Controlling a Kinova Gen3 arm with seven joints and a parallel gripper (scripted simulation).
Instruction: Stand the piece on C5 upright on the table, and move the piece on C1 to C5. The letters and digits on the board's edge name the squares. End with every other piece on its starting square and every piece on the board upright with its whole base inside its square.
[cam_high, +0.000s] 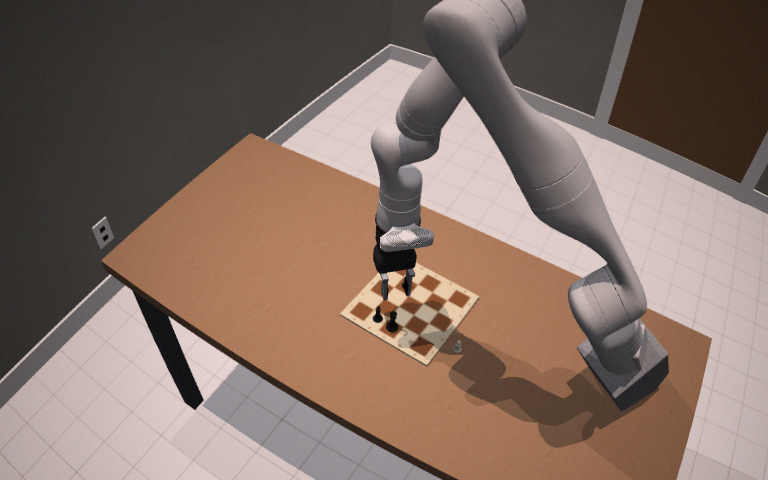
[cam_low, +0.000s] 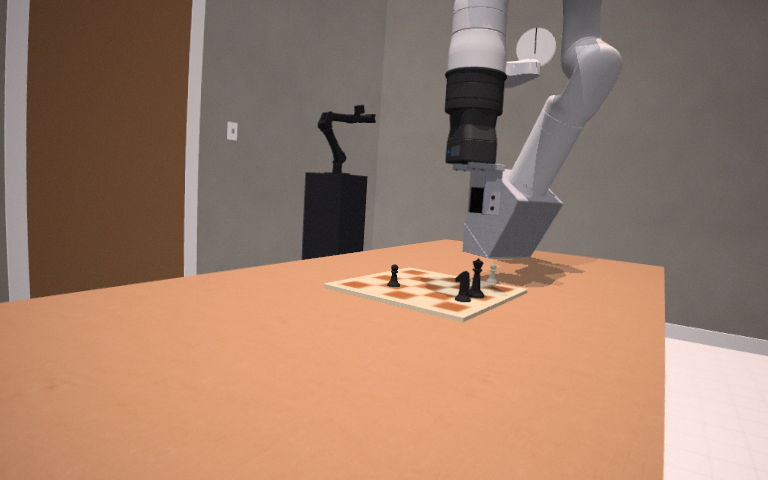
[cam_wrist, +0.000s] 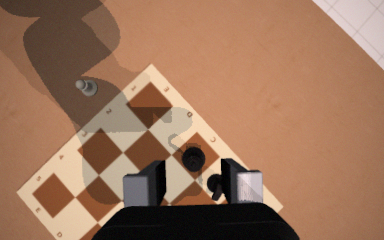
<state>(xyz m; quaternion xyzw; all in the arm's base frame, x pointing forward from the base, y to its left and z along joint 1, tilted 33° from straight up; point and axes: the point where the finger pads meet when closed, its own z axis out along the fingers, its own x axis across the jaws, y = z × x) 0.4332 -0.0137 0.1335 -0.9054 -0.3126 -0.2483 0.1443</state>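
A small chessboard (cam_high: 458, 298) (cam_low: 396, 294) (cam_wrist: 52, 195) lies on the brown table (cam_high: 254, 237) (cam_low: 283, 367). A tall black crowned piece (cam_high: 391, 321) (cam_low: 477, 278) (cam_wrist: 193, 157) stands upright on the edge square by the letter C. A white pawn (cam_high: 457, 345) (cam_low: 493, 274) (cam_wrist: 86, 86) stands upright on the table just off the board. My gripper (cam_high: 396, 289) (cam_wrist: 193, 175) is open and empty. It hangs well above the board, with the crowned piece just ahead of the gap between its fingers in the wrist view.
A black knight (cam_high: 377, 314) (cam_low: 463, 285) (cam_wrist: 215, 185) stands on the square beside the crowned piece, close to my right finger in the wrist view. A black pawn (cam_low: 393, 275) stands at the board's far side. The robot base (cam_high: 623, 362) (cam_low: 509, 226) sits beyond the white pawn.
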